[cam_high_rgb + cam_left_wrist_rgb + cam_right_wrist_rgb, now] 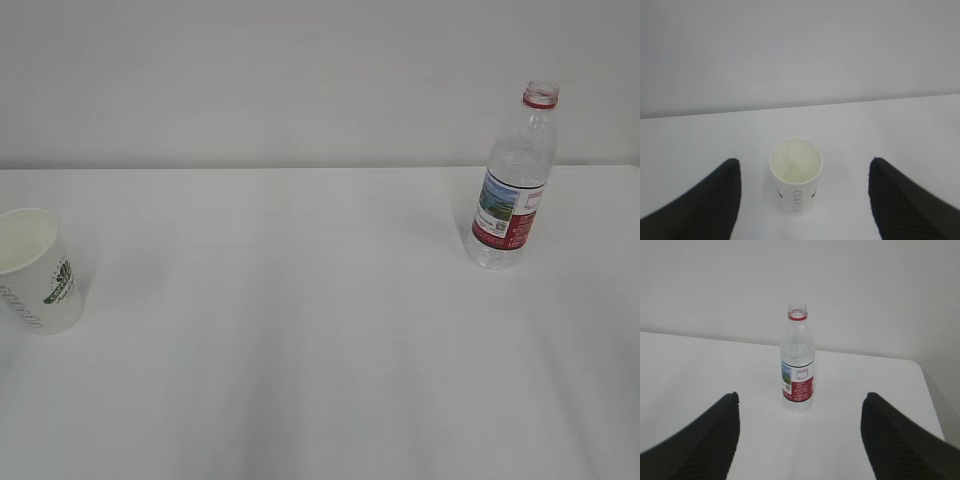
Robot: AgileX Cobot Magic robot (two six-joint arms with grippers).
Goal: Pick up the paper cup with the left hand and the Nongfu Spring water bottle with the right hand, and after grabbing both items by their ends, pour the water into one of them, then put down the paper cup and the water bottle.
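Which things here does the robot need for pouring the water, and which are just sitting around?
Needed for the job:
- paper cup, standing upright on the left
- Nongfu Spring water bottle, upright on the right, cap off
- left hand, open, facing the cup
- right hand, open, facing the bottle

Just there:
- white table; nothing else lies on it

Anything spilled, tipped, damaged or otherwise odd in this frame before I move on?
Nothing stands out. The paper cup and the Nongfu Spring water bottle both stand upright on the table, far apart, with no puddle visible. The bottle has no cap on. Both hands are open and clear of them.
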